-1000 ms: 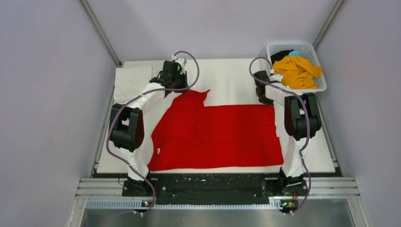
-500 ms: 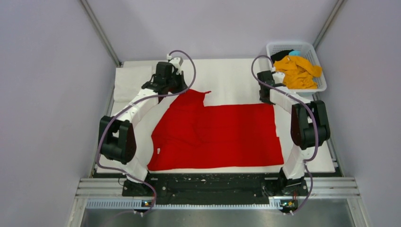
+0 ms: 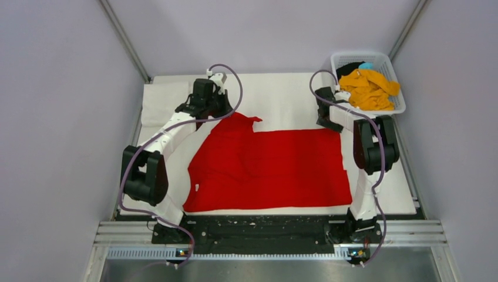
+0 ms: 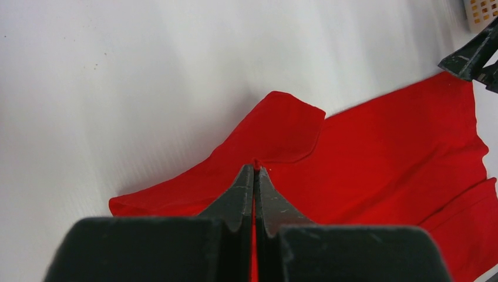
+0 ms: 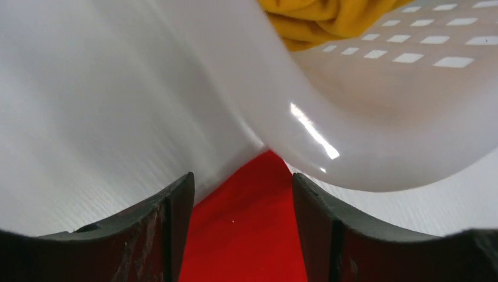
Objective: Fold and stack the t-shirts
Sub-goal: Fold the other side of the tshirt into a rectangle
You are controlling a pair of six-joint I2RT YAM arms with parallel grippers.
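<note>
The bright red t-shirt (image 3: 270,167) lies flat across the middle of the white table, one sleeve (image 4: 282,129) pointing to the far side. My left gripper (image 3: 222,113) is at the shirt's far left part, shut on a pinch of red cloth that shows at its tips (image 4: 256,167). My right gripper (image 3: 330,123) hangs over the shirt's far right corner. Its jaws stand open, and the red corner (image 5: 249,223) lies loose on the table between its fingers (image 5: 176,229), gripped by neither. An orange-yellow t-shirt (image 3: 369,89) and a black one (image 3: 350,67) are bunched in the basket.
The white lattice basket (image 3: 339,59) stands at the far right corner, its rounded wall (image 5: 382,123) just beyond my right fingers. A folded white t-shirt (image 3: 161,98) lies at the far left. Metal frame posts and grey walls close in the table.
My right gripper has opened and let go of the red shirt's far right corner. My left gripper stays shut on the cloth, having risen slightly.
</note>
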